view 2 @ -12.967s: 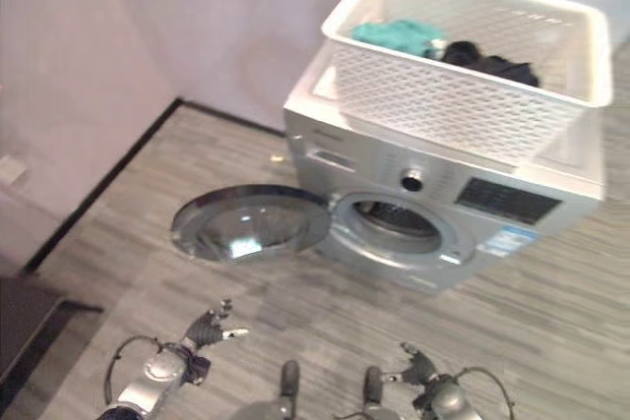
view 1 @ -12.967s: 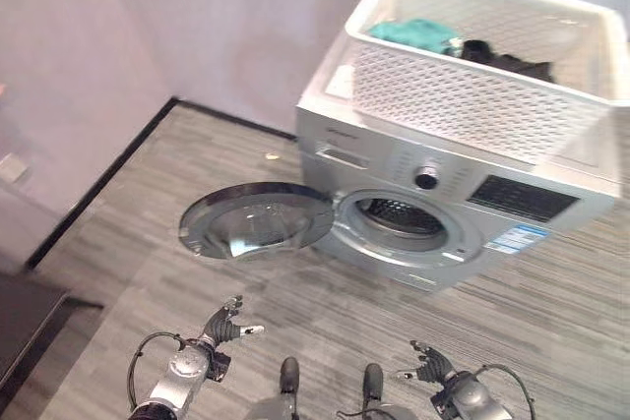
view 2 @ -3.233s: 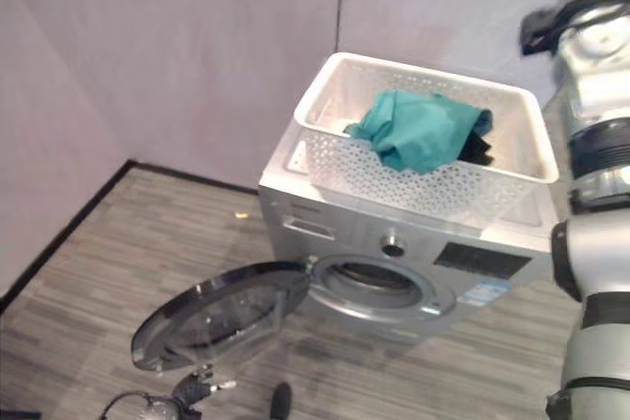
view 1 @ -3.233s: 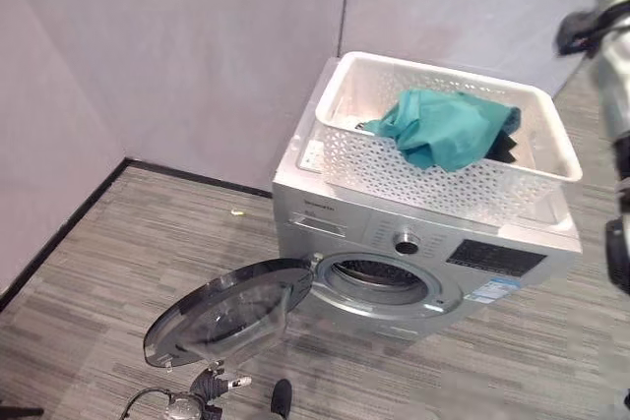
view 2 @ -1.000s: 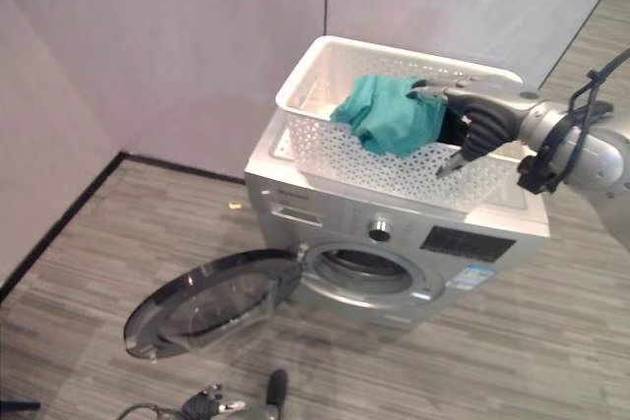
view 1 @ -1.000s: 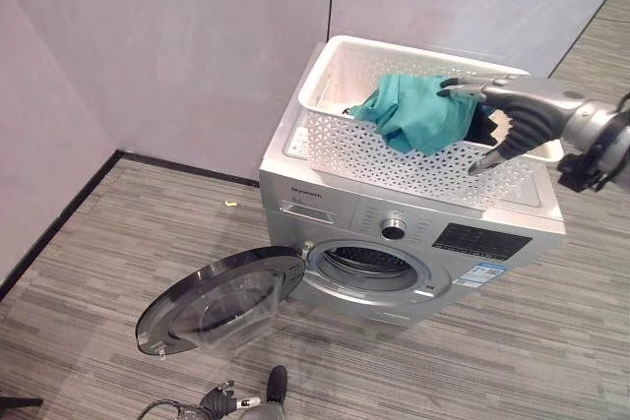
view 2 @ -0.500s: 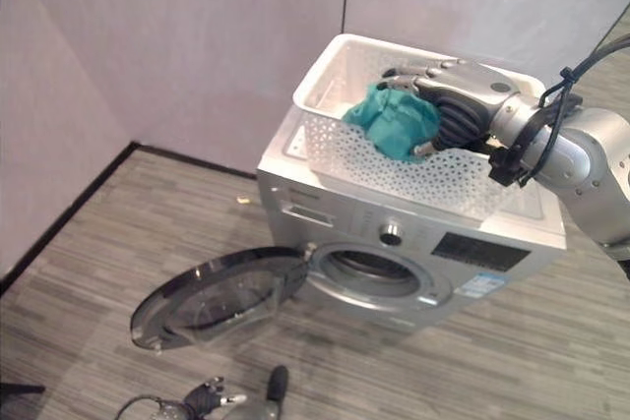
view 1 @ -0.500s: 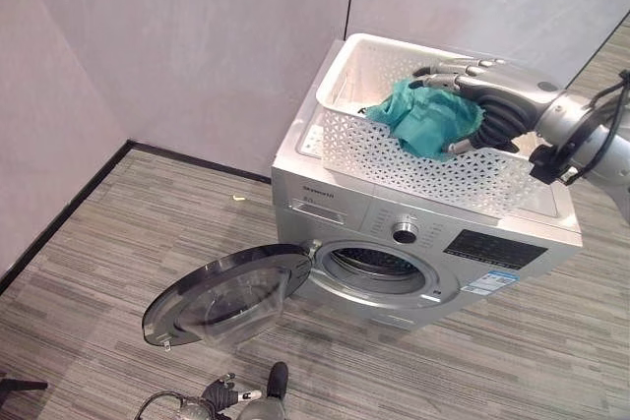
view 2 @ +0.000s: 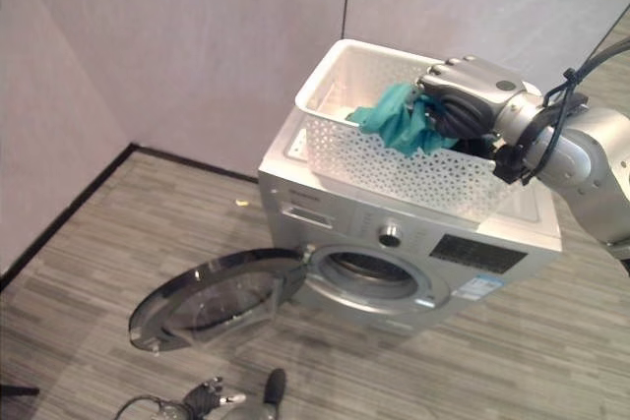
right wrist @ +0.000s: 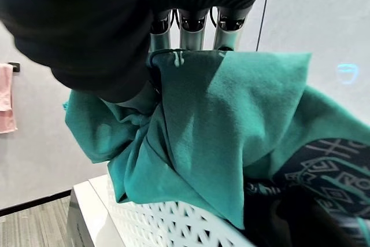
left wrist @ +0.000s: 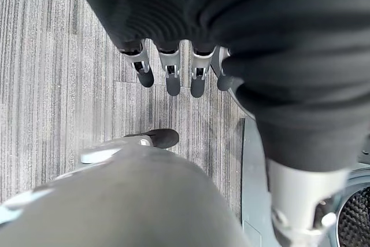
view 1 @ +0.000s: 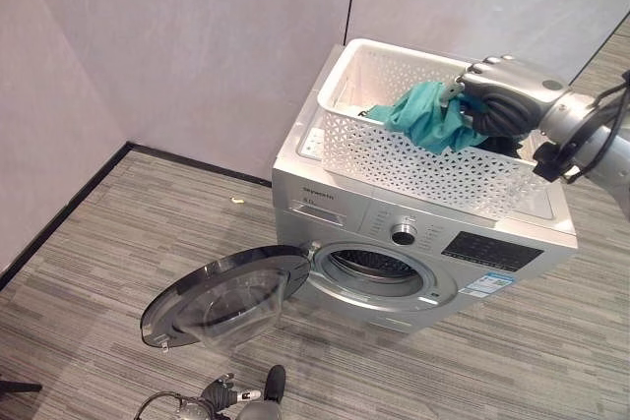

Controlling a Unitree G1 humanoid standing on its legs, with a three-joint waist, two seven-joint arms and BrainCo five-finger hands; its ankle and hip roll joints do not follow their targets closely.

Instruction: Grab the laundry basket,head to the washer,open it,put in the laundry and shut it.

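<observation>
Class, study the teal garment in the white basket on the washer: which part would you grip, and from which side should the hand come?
Grip the bunched upper folds of the teal garment, coming from above through the basket's open top. The cloth heaps above the rim, and the right hand already closes on it there.

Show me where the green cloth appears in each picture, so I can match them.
Left eye view: green cloth in the white basket, upper right, under the right hand.
Right eye view: same, upper middle.
Right wrist view: bunched against the fingers.
Left wrist view: floor instead.
Shared landmark: the basket.
</observation>
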